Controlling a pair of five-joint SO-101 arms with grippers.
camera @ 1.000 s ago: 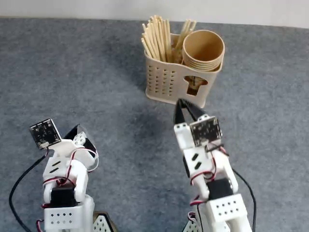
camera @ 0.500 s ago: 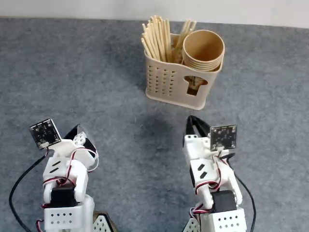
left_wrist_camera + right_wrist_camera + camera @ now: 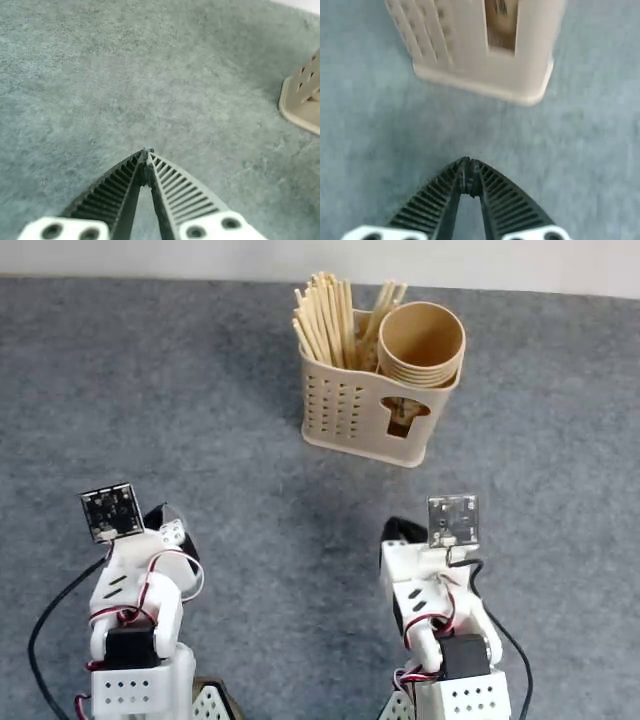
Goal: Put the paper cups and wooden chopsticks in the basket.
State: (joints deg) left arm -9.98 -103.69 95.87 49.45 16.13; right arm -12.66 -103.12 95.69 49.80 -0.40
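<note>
Work on this task looks, by my judgement, all but done, since both kinds of item stand in the basket. At the lower left of the high view the left arm sits folded close to its base on the grey surface (image 3: 200, 390). The left pincer (image 3: 146, 152) is fully closed, its ribbed fingers meeting at the tips with nothing between them, aimed down at the surface.

Toward the upper centre stands the basket (image 3: 360, 410), upright. Its left compartment holds the wooden chopsticks (image 3: 325, 315), a bundle on end that fans a little above the rim. Its right compartment holds the paper cups (image 3: 425, 340), nested in one stack, mouths up.

At the lower right the right arm is tucked near its base. The right pincer (image 3: 466, 161) is closed tip to tip and empty, pointing at the surface in front of the basket and apart from it.

The step in hand reads as parking the arms. No further grasp seems called for. The next move would only need both arms settled without nudging the basket.
</note>
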